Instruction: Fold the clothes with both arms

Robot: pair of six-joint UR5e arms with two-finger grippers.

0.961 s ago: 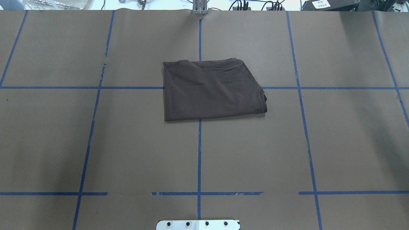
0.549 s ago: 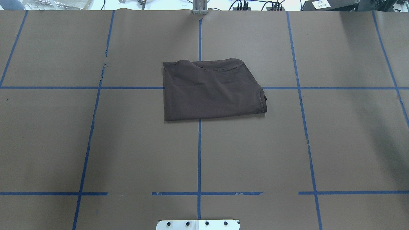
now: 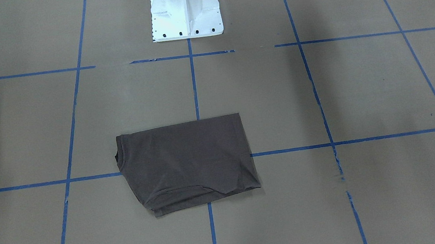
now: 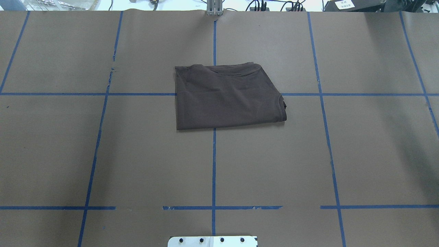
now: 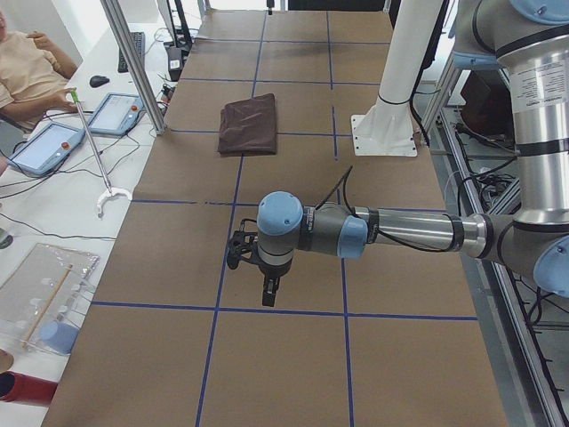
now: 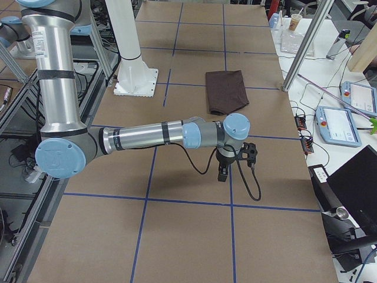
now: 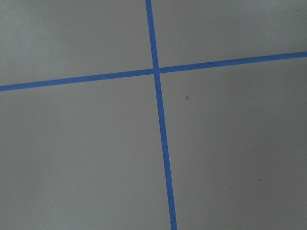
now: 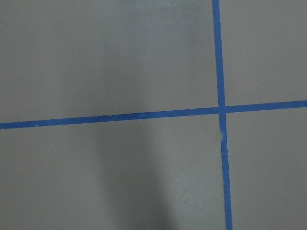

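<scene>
The clothes are one dark brown T-shirt (image 4: 223,97), folded into a compact rectangle and lying flat at the table's centre, on the far side from the robot's base; it also shows in the front view (image 3: 187,165) and both side views (image 5: 249,124) (image 6: 227,90). Neither arm touches it. The left gripper (image 5: 269,294) hangs over bare table well away from the shirt, toward the table's left end. The right gripper (image 6: 222,174) hangs likewise toward the right end. Both show only in the side views, so I cannot tell if they are open or shut. The wrist views hold only paper and tape.
Brown paper with a blue tape grid (image 4: 214,164) covers the table. The white pedestal (image 3: 185,8) stands at the robot's edge. Aluminium posts (image 5: 133,67) (image 6: 306,44) rise at the far edge. A person (image 5: 27,67) sits beside tablets (image 5: 116,114) on a side bench.
</scene>
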